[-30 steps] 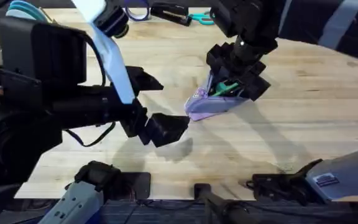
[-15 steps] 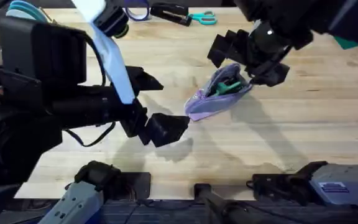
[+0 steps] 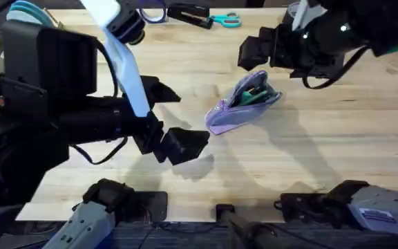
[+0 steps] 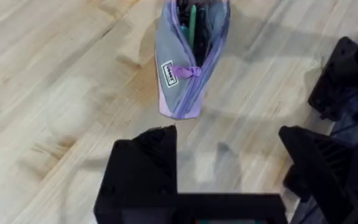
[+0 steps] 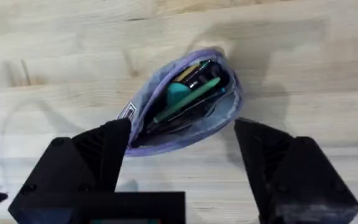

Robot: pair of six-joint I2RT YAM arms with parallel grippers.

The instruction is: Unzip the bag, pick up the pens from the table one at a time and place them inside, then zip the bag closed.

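Bag [image 3: 244, 104] lies mid-table [image 3: 323, 152], one only, mouth gaping at the far end, zipper undone; pale label [image 4: 166, 72] and purple zip pull [image 4: 185, 71] show near its closed end in the left wrist view. Green pens [image 5: 188, 99] sit inside, tangled with dark items; exact count can't be made out, at least one green shaft plus a teal cap. Right gripper [image 3: 258, 52] hangs above and just beyond the bag mouth, jaws spread wide, nothing held; its arm is partly cut off at the upper right edge. Versus a second ago it has lifted clear of the bag. Left gripper [image 3: 175, 142] sits beside the bag's closed end, jaws open, empty, unmoved. One teal scissors [image 3: 223, 19] at the far edge.
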